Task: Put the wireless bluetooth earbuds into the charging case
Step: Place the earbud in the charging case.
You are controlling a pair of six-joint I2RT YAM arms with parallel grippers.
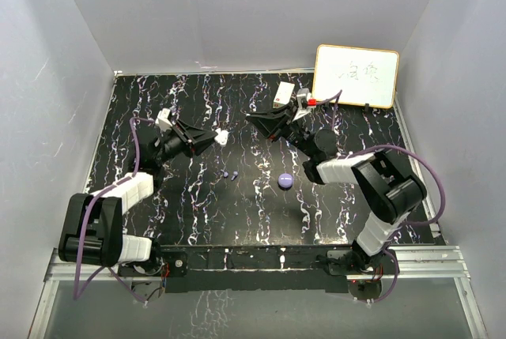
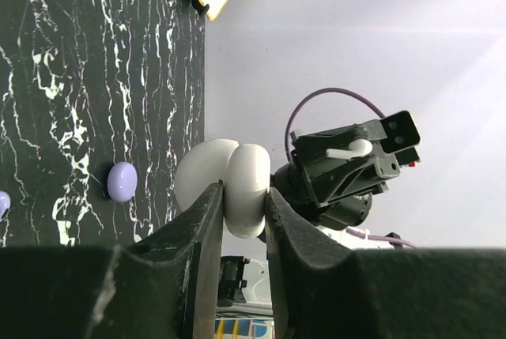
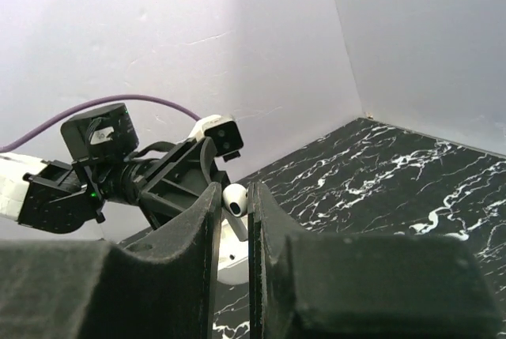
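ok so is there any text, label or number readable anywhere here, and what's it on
whiteboard: faint grey handwriting, a few strokes, too faint and blurred to read
white case: no print or logo shows on the side in view
white earbud: no marking visible
Nothing else in the three views carries legible text.

From the round case [image 1: 286,182] on your table [image 1: 237,220]: two loose earbuds [image 1: 225,175] lie just left. The open case [image 1: 224,137] hangs behind-left in the left gripper [image 1: 219,137]. The right gripper [image 1: 273,137], pinching an earbud [image 3: 236,199], hangs just behind. The whiteboard [image 1: 356,76] stands behind-right.
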